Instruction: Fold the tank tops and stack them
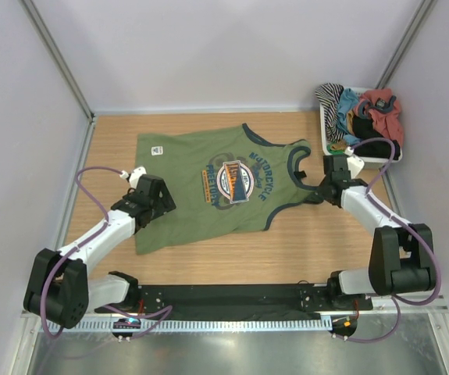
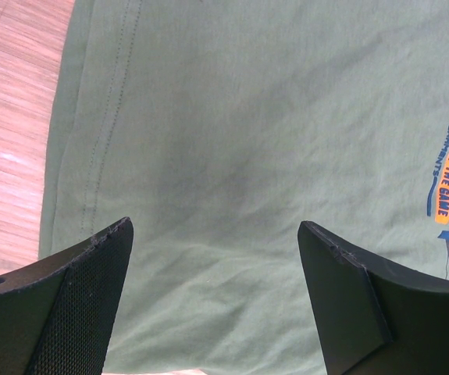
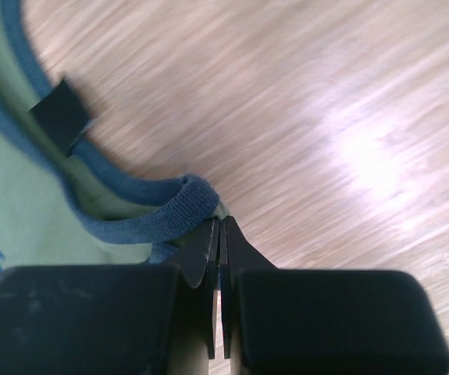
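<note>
The olive green tank top [image 1: 201, 195] lies spread flat on the wooden table, print side up, with its neck and straps toward the right. My left gripper [image 1: 164, 201] is open just above its lower left part, plain green cloth [image 2: 232, 156] between the fingers [image 2: 76, 297]. My right gripper [image 1: 318, 191] is shut on the top's shoulder strap, at the dark blue trim [image 3: 162, 211] that bunches against its fingertips [image 3: 208, 242]. A black piece of cloth [image 1: 362, 125] shows in the basket; I cannot tell whether it is the black tank top.
A white basket [image 1: 388, 160] stands at the back right with a striped garment [image 1: 331, 101], a teal one [image 1: 349, 101] and a red one [image 1: 384, 109]. Bare wood [image 3: 349, 117] lies right of the strap. White walls enclose the table.
</note>
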Controlling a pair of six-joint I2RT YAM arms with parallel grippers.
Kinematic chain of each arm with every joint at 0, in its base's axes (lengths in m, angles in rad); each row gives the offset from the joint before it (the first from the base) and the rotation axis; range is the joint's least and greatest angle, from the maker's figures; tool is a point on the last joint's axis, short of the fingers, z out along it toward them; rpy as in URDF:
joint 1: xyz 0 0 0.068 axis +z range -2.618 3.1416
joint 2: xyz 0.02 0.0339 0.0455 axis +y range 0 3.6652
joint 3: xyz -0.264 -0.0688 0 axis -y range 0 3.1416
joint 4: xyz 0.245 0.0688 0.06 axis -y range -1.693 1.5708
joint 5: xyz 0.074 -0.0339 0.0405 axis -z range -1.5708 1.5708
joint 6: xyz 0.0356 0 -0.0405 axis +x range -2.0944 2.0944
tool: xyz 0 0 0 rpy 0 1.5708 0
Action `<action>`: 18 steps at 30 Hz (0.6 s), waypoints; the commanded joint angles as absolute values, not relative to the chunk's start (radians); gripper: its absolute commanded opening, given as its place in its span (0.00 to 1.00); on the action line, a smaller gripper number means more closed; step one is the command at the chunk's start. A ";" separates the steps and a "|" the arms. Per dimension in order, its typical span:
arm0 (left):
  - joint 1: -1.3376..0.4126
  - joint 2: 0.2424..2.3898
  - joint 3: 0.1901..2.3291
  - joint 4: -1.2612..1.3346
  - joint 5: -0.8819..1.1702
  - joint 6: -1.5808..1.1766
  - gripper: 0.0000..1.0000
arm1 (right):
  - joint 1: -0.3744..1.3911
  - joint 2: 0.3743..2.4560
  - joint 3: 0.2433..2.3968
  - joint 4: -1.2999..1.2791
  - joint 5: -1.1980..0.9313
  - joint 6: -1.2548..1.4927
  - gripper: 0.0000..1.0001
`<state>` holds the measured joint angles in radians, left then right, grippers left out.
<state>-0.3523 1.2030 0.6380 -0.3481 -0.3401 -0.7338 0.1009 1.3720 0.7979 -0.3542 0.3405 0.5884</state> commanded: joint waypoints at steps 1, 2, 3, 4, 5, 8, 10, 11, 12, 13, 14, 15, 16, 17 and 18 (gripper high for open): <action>-0.354 1.192 0.643 -0.330 -0.357 -0.747 0.87 | 0.038 1.353 0.773 -0.287 0.313 0.667 0.05; -0.354 1.196 0.643 -0.330 -0.356 -0.747 0.87 | 0.026 1.362 0.776 -0.288 0.305 0.669 0.06; -0.356 1.197 0.644 -0.330 -0.354 -0.747 0.87 | 0.022 1.382 0.793 -0.299 0.305 0.675 0.09; -0.354 1.200 0.646 -0.331 -0.354 -0.746 0.87 | 0.015 1.391 0.799 -0.308 0.308 0.680 0.12; -0.356 1.197 0.646 -0.333 -0.354 -0.744 0.87 | 0.012 1.400 0.808 -0.317 0.314 0.683 0.23; -0.354 1.184 0.647 -0.344 -0.368 -0.739 0.87 | 0.012 1.393 0.839 -0.337 0.336 0.652 0.39; -0.354 1.174 0.644 -0.354 -0.385 -0.742 0.87 | 0.038 1.343 0.830 -0.344 0.374 0.643 0.68; -0.354 1.167 0.640 -0.357 -0.390 -0.747 0.87 | 0.050 1.321 0.827 -0.350 0.402 0.643 0.75; -0.356 1.152 0.637 -0.359 -0.394 -0.750 0.88 | 0.066 1.304 0.822 -0.356 0.417 0.641 0.77; -0.356 1.144 0.635 -0.364 -0.397 -0.755 0.88 | 0.074 1.277 0.821 -0.353 0.402 0.615 0.75; -0.356 1.137 0.634 -0.371 -0.400 -0.767 0.88 | 0.081 1.264 0.819 -0.347 0.385 0.611 0.74; -0.354 1.123 0.635 -0.380 -0.406 -0.773 0.89 | 0.107 1.255 0.818 -0.338 0.373 0.604 0.73; -0.354 1.117 0.637 -0.402 -0.426 -0.782 0.89 | 0.120 1.246 0.816 -0.324 0.326 0.574 0.69; -0.353 1.109 0.643 -0.414 -0.439 -0.804 0.91 | 0.129 1.247 0.818 -0.315 0.307 0.568 0.68; -0.350 1.094 0.646 -0.429 -0.454 -0.824 0.92 | 0.141 1.253 0.822 -0.314 0.286 0.566 0.67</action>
